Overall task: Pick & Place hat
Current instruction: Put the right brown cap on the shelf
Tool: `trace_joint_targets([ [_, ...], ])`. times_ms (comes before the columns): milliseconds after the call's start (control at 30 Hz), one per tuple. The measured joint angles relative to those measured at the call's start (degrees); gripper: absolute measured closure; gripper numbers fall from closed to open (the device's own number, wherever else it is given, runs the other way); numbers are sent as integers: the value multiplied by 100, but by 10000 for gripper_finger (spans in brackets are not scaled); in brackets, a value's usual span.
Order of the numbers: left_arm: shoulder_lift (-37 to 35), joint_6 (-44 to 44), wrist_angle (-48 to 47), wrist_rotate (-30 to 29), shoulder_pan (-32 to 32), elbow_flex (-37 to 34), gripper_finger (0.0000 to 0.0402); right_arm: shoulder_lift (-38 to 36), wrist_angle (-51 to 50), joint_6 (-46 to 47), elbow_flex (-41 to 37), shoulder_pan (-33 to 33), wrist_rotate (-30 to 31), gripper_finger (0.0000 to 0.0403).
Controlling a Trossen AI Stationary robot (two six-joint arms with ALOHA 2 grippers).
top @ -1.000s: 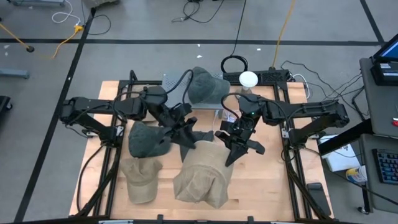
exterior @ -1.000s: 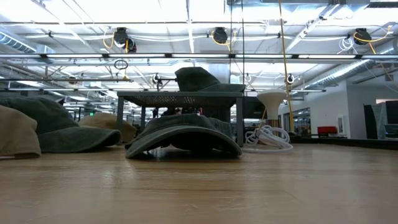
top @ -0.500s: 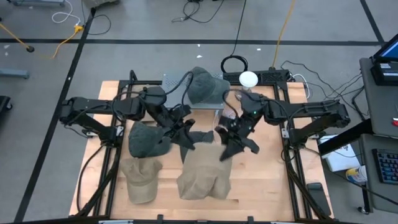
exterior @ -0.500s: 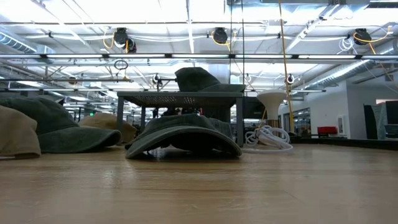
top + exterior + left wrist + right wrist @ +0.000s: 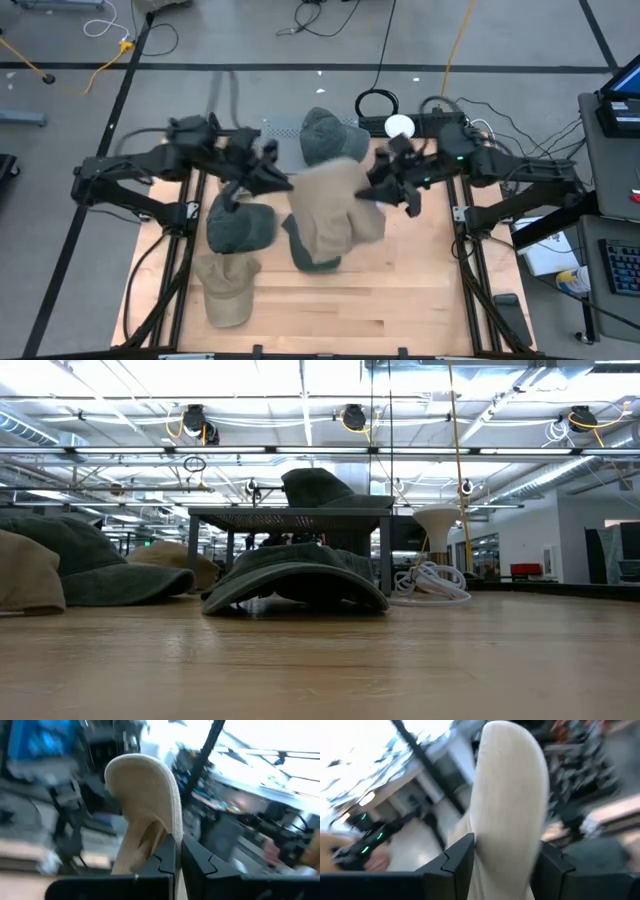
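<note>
The tan hat (image 5: 335, 215) is hanging above the middle of the worktop (image 5: 420, 300), stretched between the two arms. The left pincer (image 5: 272, 180) is at about 9 o'clock from the hat and is gripping its brim; in the left wrist view the two dark fingers (image 5: 165, 865) are pressed together with the stitched edge of the hat (image 5: 145, 800) pinched between them. The right pincer (image 5: 385, 190) is at about 3 o'clock from the hat, touching its other side. In the right wrist view its fingers (image 5: 457, 857) are standing apart, one on each side of the pale cloth (image 5: 507, 800), and I cannot tell if they are pressing it or are loose around it.

Under the raised hat, toward 6 o'clock, a dark green hat (image 5: 315, 258) is lying on the wood, partly covered from above. A second dark green hat (image 5: 238, 228) is lying toward 8 o'clock, and a tan cap (image 5: 228, 285) is resting closer to the front edge of the worktop, at about 7 o'clock. At 12 o'clock one more dark green hat (image 5: 325, 140) is sitting on a small metal stand (image 5: 290, 520) — in the low view it is on top of it (image 5: 320, 488), while the flat green hat (image 5: 295, 580) is lying in front of it.
</note>
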Motion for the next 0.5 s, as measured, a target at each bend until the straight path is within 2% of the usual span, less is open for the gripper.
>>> trace_joint_targets([
  [133,-329,499,80,-739,-4,0,392,-158,112,-322,0,9,984,252],
  [233,-528,965,356,-1355,-99,-5,392,-222,112,-497,0,15,1412,254],
  [400,-685,1752,1140,-2035,-149,0,392,-244,109,-872,0,15,1700,253],
  [500,-698,2186,1586,-2157,-149,0,392,-267,105,-956,0,15,1700,253],
])
